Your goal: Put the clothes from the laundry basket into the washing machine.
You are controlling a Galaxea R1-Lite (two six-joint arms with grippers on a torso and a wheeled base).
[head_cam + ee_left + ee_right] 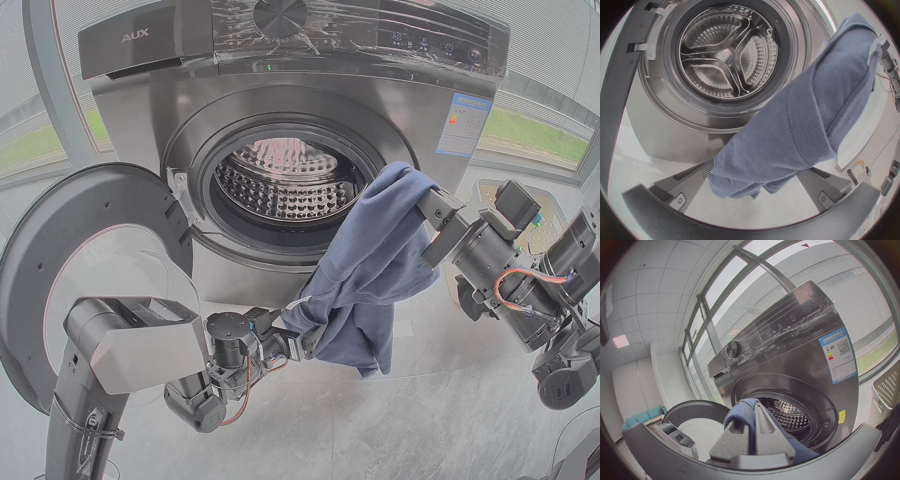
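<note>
While only the right jaws pinch cloth, we note: left gripper (312, 340) open at low edge, right gripper (753, 426) clamped on top fold of navy-blue knit garment (369, 262). One-point hold, we judge, lifts it clear of floor for feeding. Long axis slants up toward right; upper end at rim of grey front-loading washing machine's drum mouth (281, 181), outside it.

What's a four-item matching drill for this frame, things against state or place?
Things:
1 door
2 blue garment
3 drum
4 laundry basket

States or places:
A on the floor to the robot's right of the washing machine
B swung open to the robot's left
C bare metal, no clothes seen inside
D gripped by right hand, in front of the opening

Pairs: 1-B, 2-D, 3-C, 4-A
</note>
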